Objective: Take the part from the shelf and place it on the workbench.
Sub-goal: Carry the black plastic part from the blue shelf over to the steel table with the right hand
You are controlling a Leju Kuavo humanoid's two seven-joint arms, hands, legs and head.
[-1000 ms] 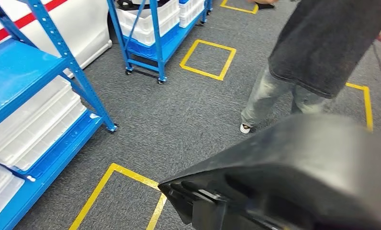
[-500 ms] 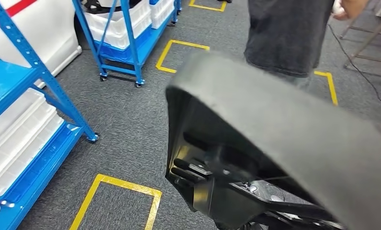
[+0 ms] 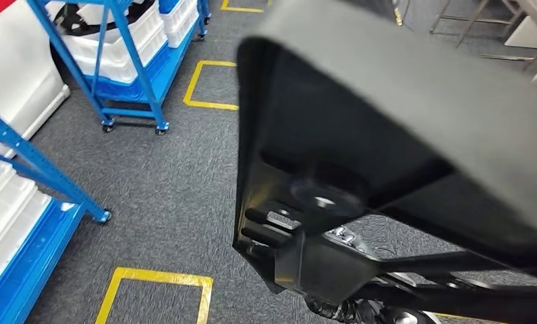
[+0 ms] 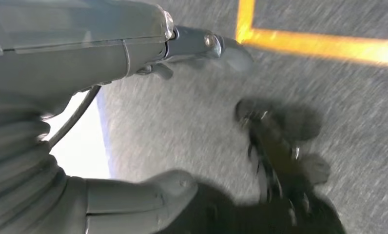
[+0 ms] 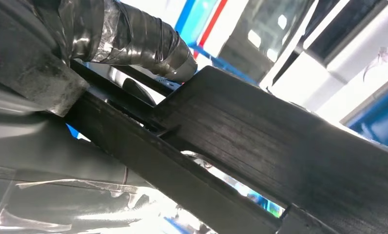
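A large black moulded part [image 3: 387,135] is held up close in front of the head camera and covers the right half of that view. Its hollow underside with ribs and a round boss faces me. In the right wrist view my right hand [image 5: 133,34], its fingers wrapped in shiny tape, grips the part's [image 5: 289,151] ribbed edge. My left hand [image 4: 133,117] hangs over the grey carpet, thumb and fingers apart, with nothing in it.
A blue wheeled rack [image 3: 127,74] with white crates stands at the far left. Another blue shelf [image 3: 30,209] with white bins is near left. Yellow tape squares [image 3: 154,278] mark the carpet. Metal frame legs [image 3: 465,23] stand at the far right.
The whole view has swung as I turn: racks slid left and the person is now mostly hidden behind the black part. The black part has risen from the lower right and now covers more of the view.
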